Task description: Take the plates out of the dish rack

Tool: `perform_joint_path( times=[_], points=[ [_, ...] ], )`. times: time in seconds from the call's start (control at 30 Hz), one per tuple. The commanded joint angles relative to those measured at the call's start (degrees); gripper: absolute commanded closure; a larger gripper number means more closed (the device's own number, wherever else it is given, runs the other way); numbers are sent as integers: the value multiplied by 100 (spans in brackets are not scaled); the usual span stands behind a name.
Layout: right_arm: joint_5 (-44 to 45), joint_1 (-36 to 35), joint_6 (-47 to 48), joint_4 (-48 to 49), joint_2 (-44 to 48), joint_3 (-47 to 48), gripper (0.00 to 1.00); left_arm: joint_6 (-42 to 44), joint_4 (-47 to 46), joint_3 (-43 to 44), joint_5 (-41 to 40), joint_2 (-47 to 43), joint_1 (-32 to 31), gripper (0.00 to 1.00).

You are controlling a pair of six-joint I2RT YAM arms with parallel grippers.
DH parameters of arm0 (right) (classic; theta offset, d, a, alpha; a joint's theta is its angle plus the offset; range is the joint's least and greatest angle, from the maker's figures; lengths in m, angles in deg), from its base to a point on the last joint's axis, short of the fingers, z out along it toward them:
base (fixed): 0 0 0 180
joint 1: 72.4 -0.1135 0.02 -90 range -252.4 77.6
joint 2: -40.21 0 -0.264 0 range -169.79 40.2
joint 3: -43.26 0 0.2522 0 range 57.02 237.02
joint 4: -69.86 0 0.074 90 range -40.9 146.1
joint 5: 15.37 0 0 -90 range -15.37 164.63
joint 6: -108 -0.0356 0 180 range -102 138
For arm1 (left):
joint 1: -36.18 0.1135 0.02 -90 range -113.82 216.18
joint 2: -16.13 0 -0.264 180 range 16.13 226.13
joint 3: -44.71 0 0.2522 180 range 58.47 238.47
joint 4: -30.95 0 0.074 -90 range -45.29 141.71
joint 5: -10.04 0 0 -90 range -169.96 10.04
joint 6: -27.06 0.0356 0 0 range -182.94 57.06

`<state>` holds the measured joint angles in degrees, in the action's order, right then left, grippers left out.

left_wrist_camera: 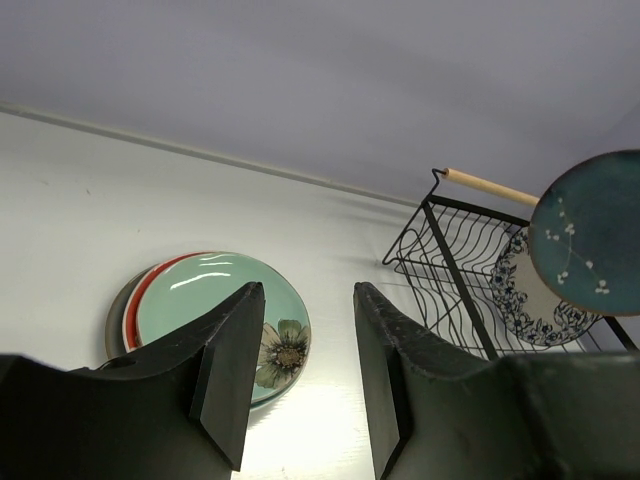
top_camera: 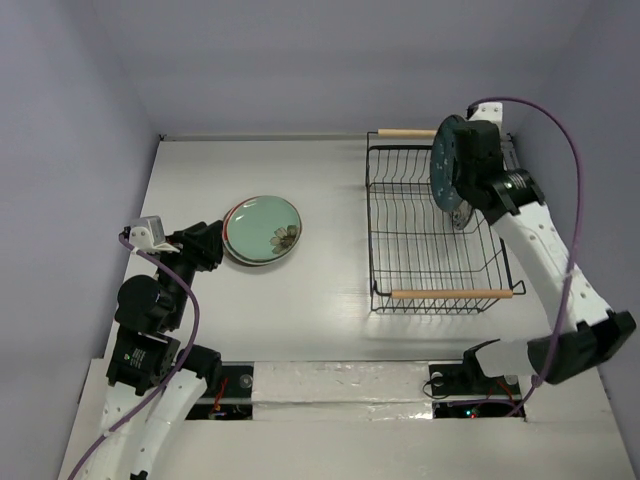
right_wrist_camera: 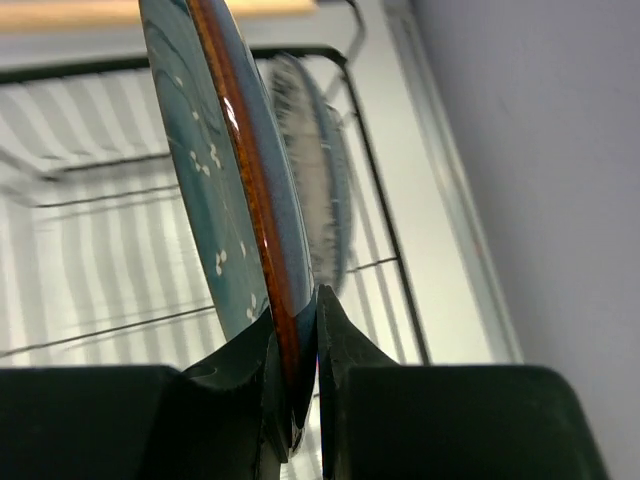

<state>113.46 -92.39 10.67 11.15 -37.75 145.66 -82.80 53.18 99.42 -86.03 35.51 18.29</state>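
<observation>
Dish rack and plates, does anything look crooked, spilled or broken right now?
Nothing stands out. The right end effector grips a dark plate by its rim, upright above the dish rack; a floral-rimmed plate leans inside it; the other plates lie stacked flat on the table.

table (top_camera: 330,320): white, matte | walls (top_camera: 300,60): plain pale lavender, on three sides

Dark teal plate (top_camera: 448,165) held above the dish rack (top_camera: 440,295)
It is gripped on edge by the right gripper (top_camera: 468,178); a green-topped stack (top_camera: 262,230) is set well apart.
</observation>
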Motion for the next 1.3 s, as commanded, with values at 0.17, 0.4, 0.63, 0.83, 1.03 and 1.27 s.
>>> perform_joint_path(
  times=[0.17,0.4,0.63,0.83,1.03,1.27],
  points=[
    [-1824,-1182,-1181,2399,861,-153,100,26,-249,54,35,49,22,62],
    [-3458,-1982,-2385,4045,-377,-128,100,17,-258,54,18,66,75,62],
    [-4322,-2334,-3502,5030,-2012,434,100,17,-241,54,35,57,75,62],
    [-4744,-2334,-4275,5470,-3014,523,100,17,-240,54,44,22,75,62],
    [-4928,-2387,-4759,6041,-3550,242,100,17,-276,54,106,58,75,62],
    [-5429,-2387,-5489,6789,-4130,-49,98,8,-267,54,114,13,75,62]
  ],
)
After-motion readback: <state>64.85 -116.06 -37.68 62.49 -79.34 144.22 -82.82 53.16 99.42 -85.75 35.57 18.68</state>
